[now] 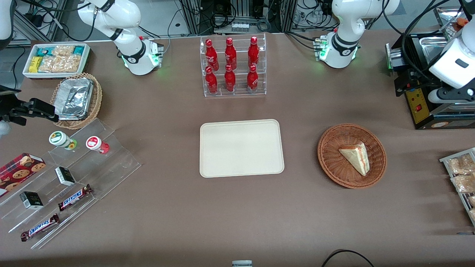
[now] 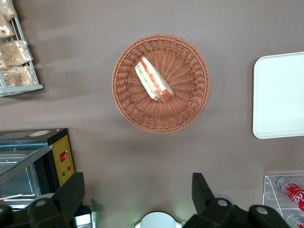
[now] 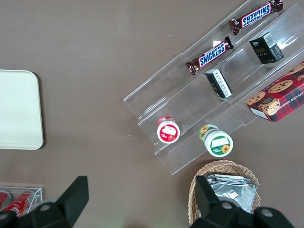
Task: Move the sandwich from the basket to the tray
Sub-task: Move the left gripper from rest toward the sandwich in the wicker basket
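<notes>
Brown table, gripper tips in view

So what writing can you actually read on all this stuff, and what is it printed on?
"SNICKERS": on two chocolate bars on the clear stepped stand.
Red bottles in the clear rack: white script, too small to read.
Two small dark boxes, cookie box, two jar lids: print illegible.
Sandwich, basket, tray: no text.
Gripper, open above the table near the basket: none.
</notes>
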You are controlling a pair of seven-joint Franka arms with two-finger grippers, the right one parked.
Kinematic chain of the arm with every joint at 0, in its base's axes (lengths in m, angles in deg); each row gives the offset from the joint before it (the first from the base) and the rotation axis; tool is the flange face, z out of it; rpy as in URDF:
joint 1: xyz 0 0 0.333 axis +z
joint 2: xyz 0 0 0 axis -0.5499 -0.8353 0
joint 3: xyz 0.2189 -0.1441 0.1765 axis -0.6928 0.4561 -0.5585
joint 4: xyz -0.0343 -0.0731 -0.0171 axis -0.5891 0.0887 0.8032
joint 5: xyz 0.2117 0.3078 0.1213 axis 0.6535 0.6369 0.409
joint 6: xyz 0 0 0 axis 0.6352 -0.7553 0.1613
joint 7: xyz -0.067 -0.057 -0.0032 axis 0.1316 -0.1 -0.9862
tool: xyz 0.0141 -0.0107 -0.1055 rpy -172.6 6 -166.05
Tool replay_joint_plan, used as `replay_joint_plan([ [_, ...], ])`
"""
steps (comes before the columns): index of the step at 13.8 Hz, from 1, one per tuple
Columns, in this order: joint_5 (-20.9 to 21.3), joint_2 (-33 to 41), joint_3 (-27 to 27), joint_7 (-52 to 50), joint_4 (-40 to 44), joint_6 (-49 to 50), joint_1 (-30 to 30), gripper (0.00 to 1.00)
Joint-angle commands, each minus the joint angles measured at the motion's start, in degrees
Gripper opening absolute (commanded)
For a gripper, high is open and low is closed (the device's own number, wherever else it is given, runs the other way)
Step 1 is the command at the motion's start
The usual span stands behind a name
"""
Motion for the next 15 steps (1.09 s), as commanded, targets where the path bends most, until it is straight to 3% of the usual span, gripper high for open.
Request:
replay_joint_plan([
  [1, 0.71, -1.47, -0.70, -0.42, 2.57, -0.59, -0.98, 1.00],
  [7, 0.88, -1.38, -0.88, -0.68, -2.95, -7.00, 0.42, 1.00],
  [10, 0.45, -0.59, -0.88, -4.27, -11.64, -17.27, 1.22, 1.00],
  [15, 0.62, 0.99, -0.88, -19.11, -29.21, -38.79, 1.31, 1.00],
])
